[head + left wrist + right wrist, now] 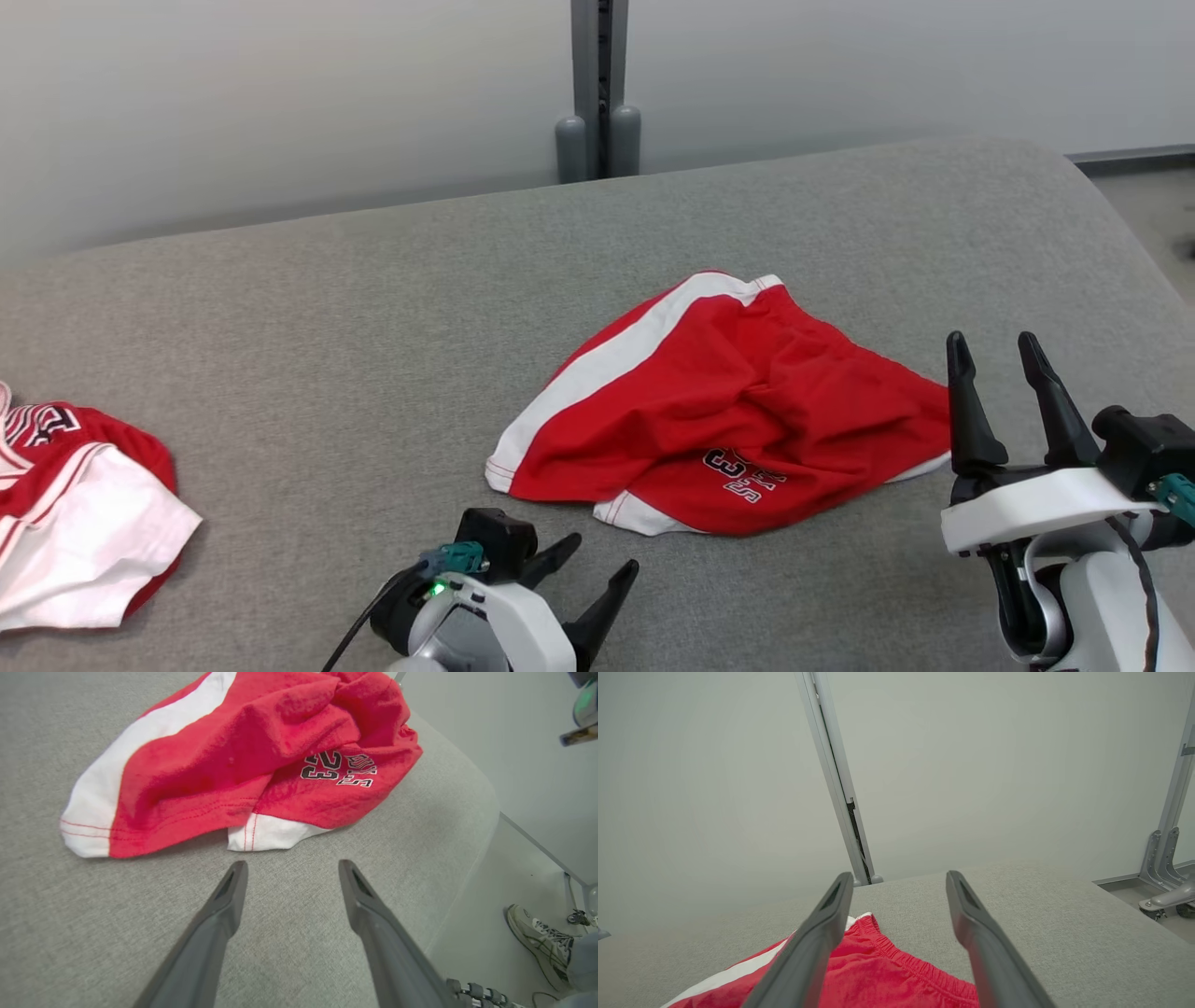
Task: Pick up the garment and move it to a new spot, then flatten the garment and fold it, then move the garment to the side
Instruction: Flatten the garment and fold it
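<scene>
So, going left to right in the head view: a second garment (79, 523), red and white, sits crumpled at the far left edge of the grey padded surface (327, 317). A wide bare stretch of grey lies between it and the red shorts (728, 411), plus more bare room behind them up to the rounded far edge.

The left gripper (604, 553) is at the bottom middle of the frame with its fingers spread wide, nothing between them, tips pointing up-right at the shorts. In the left wrist view it (292, 865) hangs just short of the white hem of the shorts (243, 751), not touching.

The shorts lie bunched a bit right of centre. A white stripe (607, 364) runs from lower left to upper middle. The waistband (901, 961) faces the upper right, the leg hems face lower left, so the long axis runs on that diagonal. The print (742, 474) reads upside down near the bottom edge.

The right gripper (991, 341) is at the right, fingers wide apart and holding nothing. One finger overlaps the right tip of the shorts, but I can't tell if it touches. The surface rounds off at the upper right, with floor (1158, 215) beyond. A post (598, 84) stands at top centre.
</scene>
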Controlling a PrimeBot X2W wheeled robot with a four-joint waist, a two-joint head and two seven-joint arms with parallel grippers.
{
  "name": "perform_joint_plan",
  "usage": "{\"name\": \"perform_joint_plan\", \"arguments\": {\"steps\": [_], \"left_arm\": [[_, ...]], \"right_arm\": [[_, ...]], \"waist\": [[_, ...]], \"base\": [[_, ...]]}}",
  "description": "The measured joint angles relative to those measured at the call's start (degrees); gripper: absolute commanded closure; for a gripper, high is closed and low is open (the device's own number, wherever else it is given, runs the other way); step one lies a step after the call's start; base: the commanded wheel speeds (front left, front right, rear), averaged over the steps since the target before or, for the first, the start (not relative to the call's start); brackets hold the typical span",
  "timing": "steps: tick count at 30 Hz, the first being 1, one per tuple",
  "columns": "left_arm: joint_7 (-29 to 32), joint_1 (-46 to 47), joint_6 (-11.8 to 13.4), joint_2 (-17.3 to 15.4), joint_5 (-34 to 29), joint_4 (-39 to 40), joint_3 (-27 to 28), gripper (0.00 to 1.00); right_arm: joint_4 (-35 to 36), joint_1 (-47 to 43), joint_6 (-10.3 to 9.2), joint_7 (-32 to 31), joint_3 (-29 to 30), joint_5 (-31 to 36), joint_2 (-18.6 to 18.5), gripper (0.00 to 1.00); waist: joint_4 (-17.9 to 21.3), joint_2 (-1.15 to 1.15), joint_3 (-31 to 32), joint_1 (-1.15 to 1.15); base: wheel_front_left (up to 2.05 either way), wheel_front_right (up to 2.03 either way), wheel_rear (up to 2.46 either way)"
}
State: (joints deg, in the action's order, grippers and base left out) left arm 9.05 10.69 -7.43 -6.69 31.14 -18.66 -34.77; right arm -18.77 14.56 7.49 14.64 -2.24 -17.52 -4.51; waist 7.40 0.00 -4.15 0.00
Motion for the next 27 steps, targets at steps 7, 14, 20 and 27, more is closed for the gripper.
{"name": "perform_joint_plan", "arguments": {"steps": [7, 14, 20, 27], "left_arm": [[1.3, 6.3, 0.0, -0.5, 1.7, -7.5, -1.8, 0.0], [0.5, 11.1, 0.1, -0.9, 2.6, -14.1, -2.4, 0.0], [1.5, 13.9, 0.6, -0.1, 2.3, -18.7, -2.9, 0.0], [5.9, 16.6, 0.5, 1.0, 3.0, -20.4, -4.8, 0.99]], "right_arm": [[-0.3, 1.3, 0.0, 0.0, -0.7, -0.3, 0.2, 0.0], [-0.6, 2.1, 0.0, 0.1, -1.2, -0.5, 0.3, 0.0], [-1.0, 2.3, 0.0, 0.2, -1.3, -0.6, 0.5, 0.0], [-1.7, 2.5, 0.0, 0.3, -1.3, -0.6, 0.8, 0.0]], "waist": [[4.0, 0.0, -2.3, 0.0], [6.8, 0.0, -3.8, 0.0], [7.6, 0.0, -4.4, 0.0], [7.4, 0.0, -4.4, 0.0]], "base": [[0.0, 0.0, 0.0], [0.0, 0.0, 0.0], [0.0, 0.0, 0.0], [0.0, 0.0, 0.0]]}}
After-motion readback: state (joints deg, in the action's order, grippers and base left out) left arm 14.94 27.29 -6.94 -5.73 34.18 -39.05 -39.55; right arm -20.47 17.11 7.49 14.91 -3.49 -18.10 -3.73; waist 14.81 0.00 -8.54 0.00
